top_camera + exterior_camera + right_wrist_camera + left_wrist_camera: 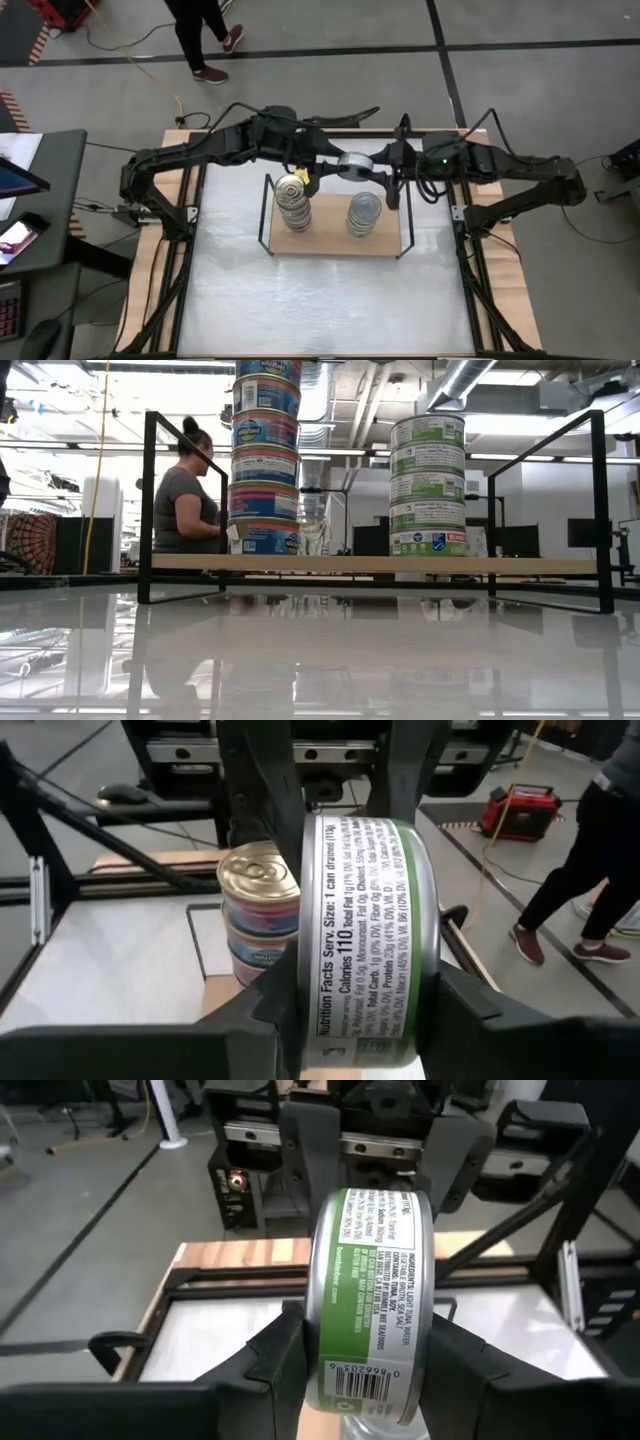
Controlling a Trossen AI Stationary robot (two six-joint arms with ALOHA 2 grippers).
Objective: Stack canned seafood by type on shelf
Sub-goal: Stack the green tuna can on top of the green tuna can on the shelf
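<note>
Green-label tin [368,1300] stands on edge above the shelf's [330,243] back edge, clamped between the left gripper [322,165] and right gripper [385,170]; below stand a blue-label stack [293,205] and green-label stack [364,215]

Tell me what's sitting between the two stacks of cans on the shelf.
Nothing: the high view and low view show bare board of the shelf between the blue-label stack and the green-label stack.
</note>
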